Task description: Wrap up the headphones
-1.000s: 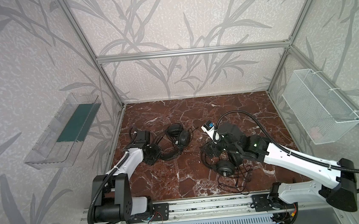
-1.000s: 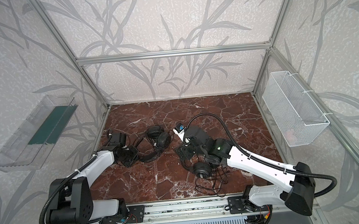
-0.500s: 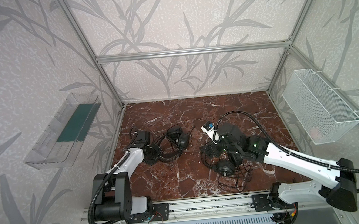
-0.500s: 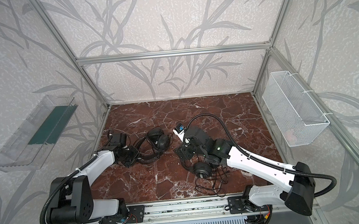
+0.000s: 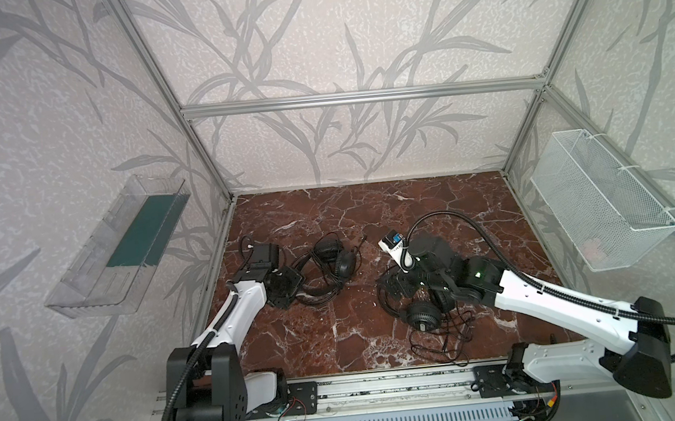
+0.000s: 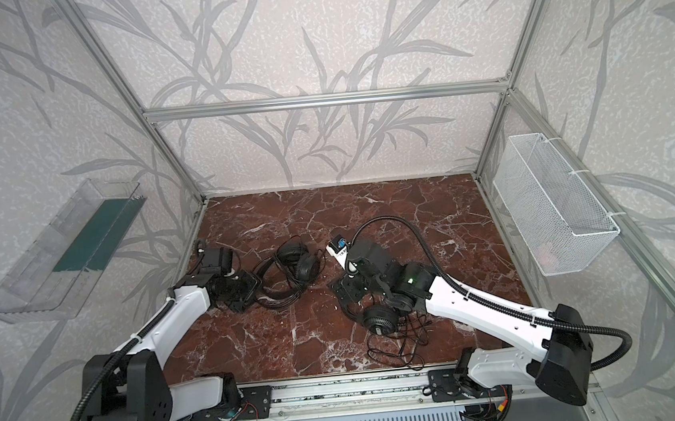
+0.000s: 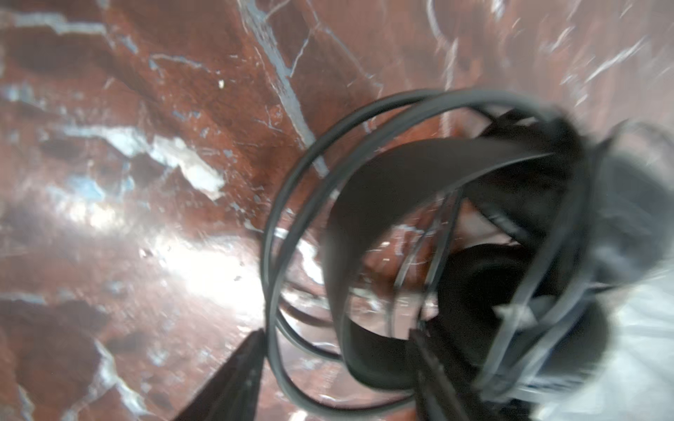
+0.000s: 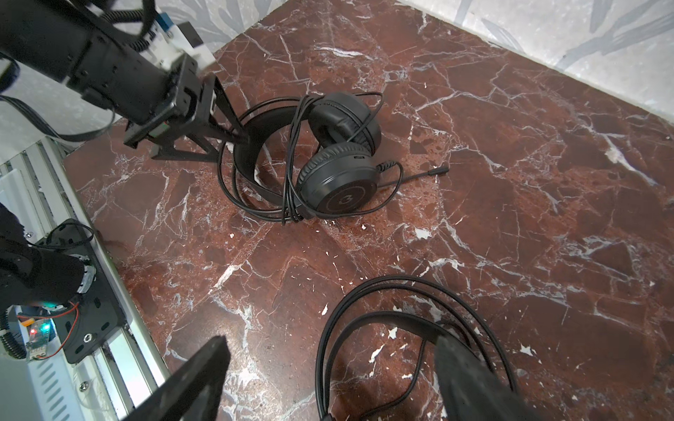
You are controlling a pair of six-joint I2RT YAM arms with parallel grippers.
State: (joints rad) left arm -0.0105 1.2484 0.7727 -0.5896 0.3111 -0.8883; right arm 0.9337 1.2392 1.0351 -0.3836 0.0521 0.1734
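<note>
Beside left tool (image 8: 232,147), cable-wrapped headphones (image 8: 337,182).

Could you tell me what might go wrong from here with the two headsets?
1. The left gripper is open with the left headset's headband and cable loops between its jaws; withdrawing could snag a loop and loosen the wrap.
2. The right headset's cable sprawls loose near the table's front edge; it may tangle around the open right gripper above that headset.
</note>
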